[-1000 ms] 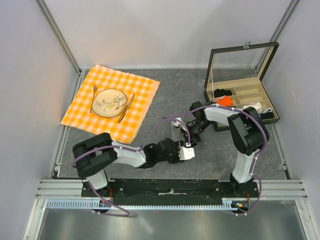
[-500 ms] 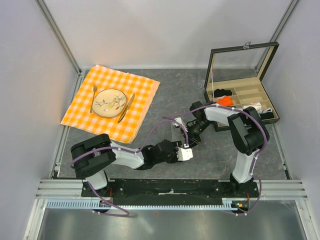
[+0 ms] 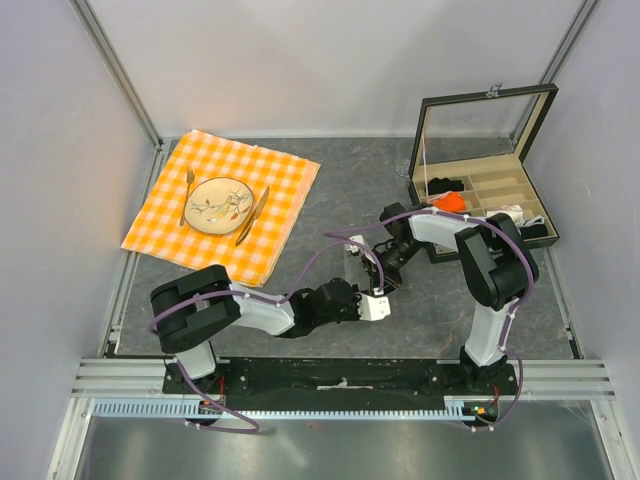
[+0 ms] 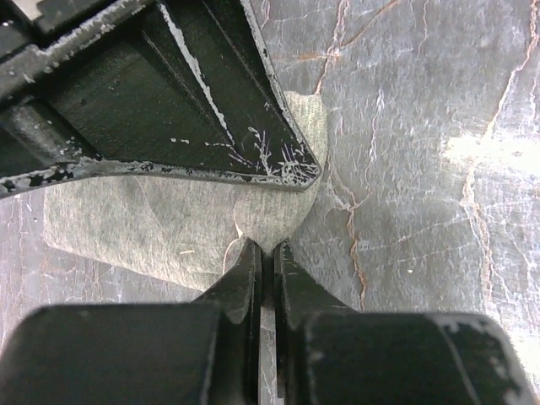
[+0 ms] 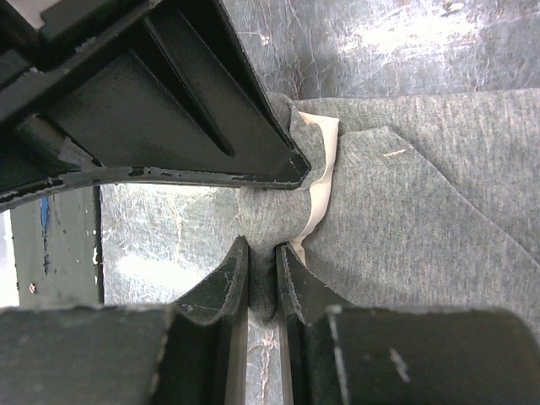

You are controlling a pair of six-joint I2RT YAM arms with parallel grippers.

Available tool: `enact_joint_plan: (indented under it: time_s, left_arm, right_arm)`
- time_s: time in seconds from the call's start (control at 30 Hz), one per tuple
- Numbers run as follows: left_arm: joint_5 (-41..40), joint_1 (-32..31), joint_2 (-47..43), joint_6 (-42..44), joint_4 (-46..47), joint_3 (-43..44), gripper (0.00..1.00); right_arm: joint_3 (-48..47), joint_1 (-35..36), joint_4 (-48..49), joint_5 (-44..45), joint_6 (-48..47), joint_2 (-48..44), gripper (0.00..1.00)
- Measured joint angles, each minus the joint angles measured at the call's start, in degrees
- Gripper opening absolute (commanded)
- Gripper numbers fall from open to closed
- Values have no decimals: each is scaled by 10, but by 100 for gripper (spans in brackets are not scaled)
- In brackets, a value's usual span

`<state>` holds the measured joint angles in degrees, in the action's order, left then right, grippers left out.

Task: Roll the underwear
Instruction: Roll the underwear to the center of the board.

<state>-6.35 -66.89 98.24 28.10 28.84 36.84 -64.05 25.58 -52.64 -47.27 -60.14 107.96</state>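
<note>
The underwear (image 5: 422, 194) is a soft grey cloth with a cream-white strip (image 5: 325, 181), lying on the dark marbled tabletop. In the top view the two arms hide nearly all of it, leaving a pale sliver of underwear (image 3: 353, 262). My right gripper (image 5: 261, 253) is shut on a bunched fold of it beside the cream strip. My left gripper (image 4: 266, 251) is shut on the tip of the underwear's grey edge (image 4: 169, 228). Seen from above, the left gripper (image 3: 368, 290) and right gripper (image 3: 382, 265) meet close together at mid-table.
An orange-and-white checked cloth (image 3: 280, 190) at the back left carries a plate (image 3: 219, 204), a fork and a knife. An open black box (image 3: 500, 200) with small garments in its compartments stands at the right. Walls close in both sides.
My left gripper's jaws have closed onto the edge of the grey cloth, and the left arm has shifted slightly. The right gripper has kept its grip and place.
</note>
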Motion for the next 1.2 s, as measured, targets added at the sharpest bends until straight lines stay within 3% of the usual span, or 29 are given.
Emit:
enact_joint_plan:
  time_s: [0.3,0.53,0.8,0.97,1.07,1.2]
  left_arm:
    - [44,13,0,-25,-63,36,2]
    - [208,85,17,-127,-176,112,2]
    - [430,181,118,-250,-287,241,2]
    - [535,226,180,-324,-322,292,4]
    - [585,249,210,-366,-334,313,6]
    - [610,260,230,-398,-348,329,8]
  right_arm:
    - [3,-22,-9,-3,4,-11,37]
    - [9,-100,-11,5,6,-90,42]
    - [38,-175,11,6,-16,-207,43]
    - [111,-158,17,-4,-91,-287,55]
    - [170,-110,50,10,-117,-330,61]
    - [240,-16,148,64,-116,-372,62]
